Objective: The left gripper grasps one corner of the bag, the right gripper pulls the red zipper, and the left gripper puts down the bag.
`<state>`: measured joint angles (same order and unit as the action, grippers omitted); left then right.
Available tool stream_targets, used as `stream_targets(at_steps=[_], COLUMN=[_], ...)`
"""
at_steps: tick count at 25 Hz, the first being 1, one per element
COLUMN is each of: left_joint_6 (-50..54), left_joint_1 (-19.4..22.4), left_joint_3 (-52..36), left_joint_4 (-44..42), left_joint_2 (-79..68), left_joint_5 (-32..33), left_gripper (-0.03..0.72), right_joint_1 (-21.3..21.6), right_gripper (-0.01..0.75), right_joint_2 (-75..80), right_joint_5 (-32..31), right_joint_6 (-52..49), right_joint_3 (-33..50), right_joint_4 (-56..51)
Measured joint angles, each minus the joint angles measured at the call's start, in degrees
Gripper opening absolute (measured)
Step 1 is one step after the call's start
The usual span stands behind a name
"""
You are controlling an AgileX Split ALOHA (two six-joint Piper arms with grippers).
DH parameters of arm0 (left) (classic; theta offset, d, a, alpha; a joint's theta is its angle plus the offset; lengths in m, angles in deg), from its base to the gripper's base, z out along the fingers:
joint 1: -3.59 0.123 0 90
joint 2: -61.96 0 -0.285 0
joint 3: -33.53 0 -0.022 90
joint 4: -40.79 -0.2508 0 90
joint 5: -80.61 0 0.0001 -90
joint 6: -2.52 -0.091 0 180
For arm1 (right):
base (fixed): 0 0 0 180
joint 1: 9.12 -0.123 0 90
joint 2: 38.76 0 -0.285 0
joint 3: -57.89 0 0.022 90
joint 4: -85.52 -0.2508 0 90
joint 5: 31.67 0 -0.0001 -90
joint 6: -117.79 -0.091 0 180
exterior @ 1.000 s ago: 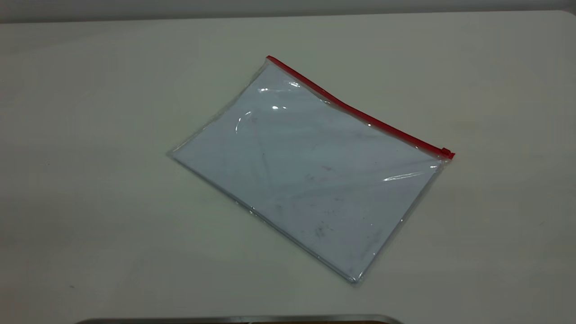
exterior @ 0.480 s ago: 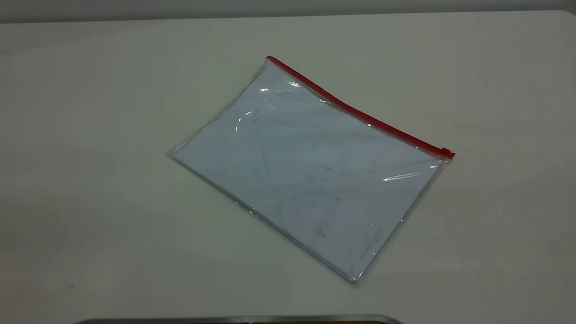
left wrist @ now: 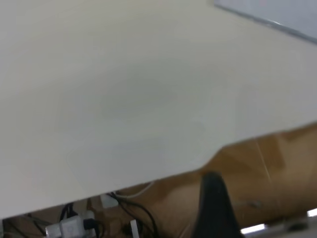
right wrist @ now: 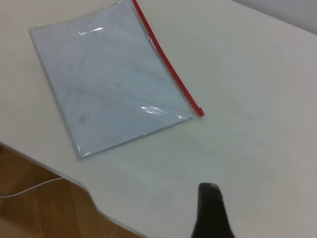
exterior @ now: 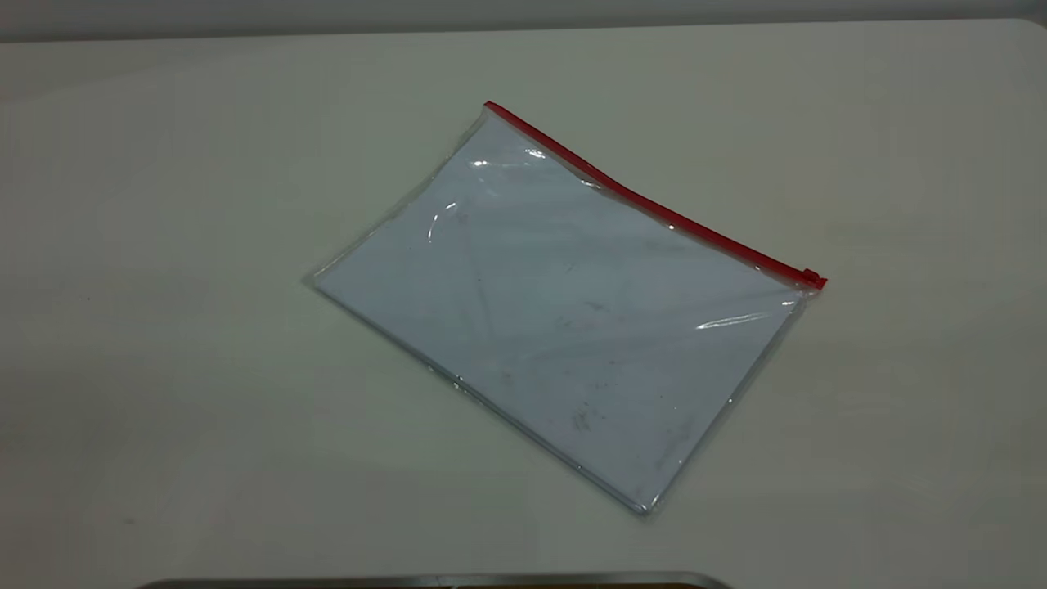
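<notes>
The bag (exterior: 564, 311) lies flat on the white table, a clear bluish-white pouch turned at an angle. The red zipper (exterior: 654, 209) runs along its far right edge, with the slider tab (exterior: 811, 276) at the right-hand corner (exterior: 806, 293). The other red-ended corner (exterior: 489, 110) points to the back. Neither gripper is in the exterior view. My left gripper (left wrist: 213, 210) shows as a black tip past the table's edge, far from the bag (left wrist: 277, 12). My right gripper (right wrist: 210, 213) is over bare table, apart from the bag (right wrist: 109, 84) and the slider tab (right wrist: 199, 111).
A grey metal strip (exterior: 433, 581) lies along the front edge of the exterior view. In the left wrist view the table edge (left wrist: 208, 166) gives way to wooden floor with cables and a power strip (left wrist: 74, 228). The table edge also shows in the right wrist view (right wrist: 89, 191).
</notes>
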<state>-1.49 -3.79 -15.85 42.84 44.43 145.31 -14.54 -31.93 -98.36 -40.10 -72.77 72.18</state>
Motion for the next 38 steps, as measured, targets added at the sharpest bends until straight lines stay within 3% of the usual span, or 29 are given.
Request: stream_targets(at_steps=[4, 7, 27, 38], left_joint_6=[0.33, 0.5, 1.71, 1.71], left_joint_1=[5.38, 7.06, 7.23, 7.23], left_joint_3=[0.0, 0.0, 0.0, 0.0], left_joint_4=[0.0, 0.0, 0.0, 0.0], left_joint_2=[4.81, 8.25, 10.82, 10.82], left_joint_5=[0.05, 0.11, 0.36, 0.43], left_gripper=[0.58, 0.58, 0.58, 0.58], right_joint_1=[0.0, 0.0, 0.0, 7.21], right_gripper=[0.557, 0.557, 0.557, 0.557], right_joint_2=[0.0, 0.0, 0.0, 0.0], right_joint_5=[0.0, 0.0, 0.0, 0.0], right_joint_6=[0.0, 0.0, 0.0, -0.11], right_joint_3=[0.0, 0.02, 0.02, 0.07], right_joint_4=[0.0, 0.0, 0.0, 0.45])
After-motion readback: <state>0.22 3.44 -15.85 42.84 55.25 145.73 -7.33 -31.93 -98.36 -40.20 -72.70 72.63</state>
